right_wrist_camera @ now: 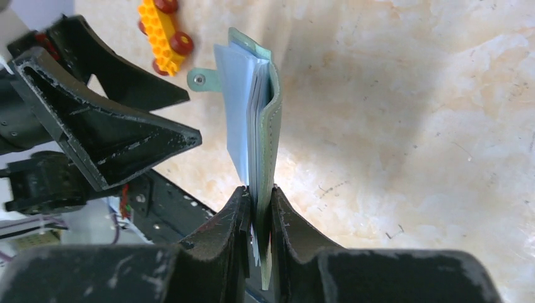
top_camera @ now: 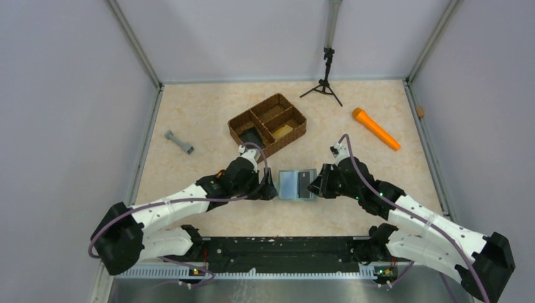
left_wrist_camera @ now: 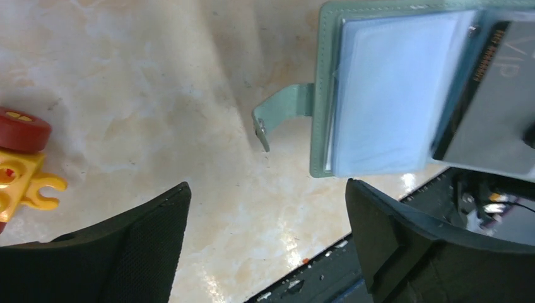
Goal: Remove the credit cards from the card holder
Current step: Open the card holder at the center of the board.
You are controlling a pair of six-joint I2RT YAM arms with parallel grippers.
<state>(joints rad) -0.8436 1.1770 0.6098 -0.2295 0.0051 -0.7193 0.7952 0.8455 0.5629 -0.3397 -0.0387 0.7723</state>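
The top camera sits high behind my bases, looking down over the whole table (top_camera: 202, 113). Each wrist camera rides close behind its claw, left claw (left_wrist_camera: 266, 188) and right claw (right_wrist_camera: 258, 191), facing out along it. All three share the card holder (top_camera: 298, 184) between my claws.

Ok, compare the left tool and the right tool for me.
The left tool stands wide open; the right tool is shut. The left tool holds nothing, just off the card holder at its tab; the right tool pinches the card holder's opposite edge. Both are black and face the card holder from opposite sides.
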